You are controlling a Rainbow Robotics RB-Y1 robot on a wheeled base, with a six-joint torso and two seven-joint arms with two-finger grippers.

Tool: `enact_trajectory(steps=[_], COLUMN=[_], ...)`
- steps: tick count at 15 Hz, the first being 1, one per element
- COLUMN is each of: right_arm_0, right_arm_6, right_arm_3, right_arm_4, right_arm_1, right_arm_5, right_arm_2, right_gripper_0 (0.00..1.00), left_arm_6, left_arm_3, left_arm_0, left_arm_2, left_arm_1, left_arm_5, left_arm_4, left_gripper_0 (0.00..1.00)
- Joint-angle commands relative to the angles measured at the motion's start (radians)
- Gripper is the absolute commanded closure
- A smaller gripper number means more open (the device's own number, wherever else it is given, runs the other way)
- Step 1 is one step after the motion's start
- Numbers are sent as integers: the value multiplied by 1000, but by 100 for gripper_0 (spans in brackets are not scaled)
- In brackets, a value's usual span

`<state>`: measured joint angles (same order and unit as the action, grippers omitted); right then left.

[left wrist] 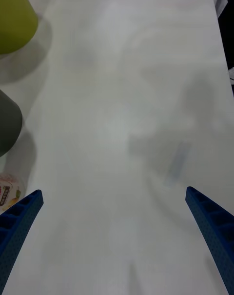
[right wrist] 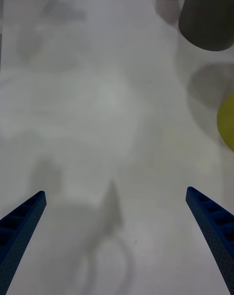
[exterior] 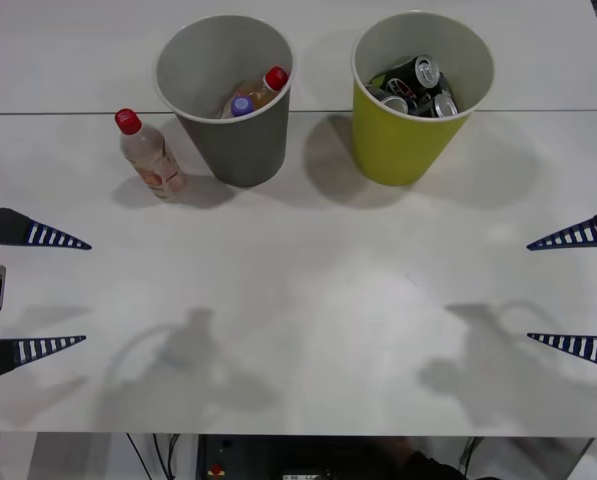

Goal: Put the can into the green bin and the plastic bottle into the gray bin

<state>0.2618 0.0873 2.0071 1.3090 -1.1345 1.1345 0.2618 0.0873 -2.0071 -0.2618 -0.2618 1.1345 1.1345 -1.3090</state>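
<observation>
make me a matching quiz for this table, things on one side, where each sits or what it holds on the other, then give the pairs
Things:
1. plastic bottle
2. gray bin
3. green bin
4. left claw

Places or states:
A. holds several cans
B. open, at the table's left edge
C. stands on the table, to the left of the gray bin
D. holds two bottles, one red-capped and one purple-capped

Pairs: 1-C, 2-D, 3-A, 4-B

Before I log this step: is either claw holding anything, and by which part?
Nothing is held. The left claw and right claw are both open over the table; the plastic bottle stands untouched beside the gray bin.
</observation>
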Motion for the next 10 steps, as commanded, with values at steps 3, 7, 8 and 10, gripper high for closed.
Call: enact_trajectory(steps=[3,7,8,10], right_arm_0=[0,0,0,0], right_arm_6=[0,0,0,0], right_arm_3=[0,0,0,0], right_arm_4=[0,0,0,0], right_arm_1=[0,0,0,0], right_arm_5=[0,0,0,0], right_arm_2=[0,0,0,0], right_gripper_0=[0,0,0,0], left_arm_6=[-9,-35,-46,-144], left_arm_3=[-1,-4,-4,-21], left_arm_0=[-7,-7,-7,-7], left_arm_2=[6,4,4,4], left_arm_1=[-7,-10,-19,-42], left_arm_5=[-1,-7,-12,-30], left_arm_4=[-15,-15,-22,-59], left_gripper_0=[0,0,0,0])
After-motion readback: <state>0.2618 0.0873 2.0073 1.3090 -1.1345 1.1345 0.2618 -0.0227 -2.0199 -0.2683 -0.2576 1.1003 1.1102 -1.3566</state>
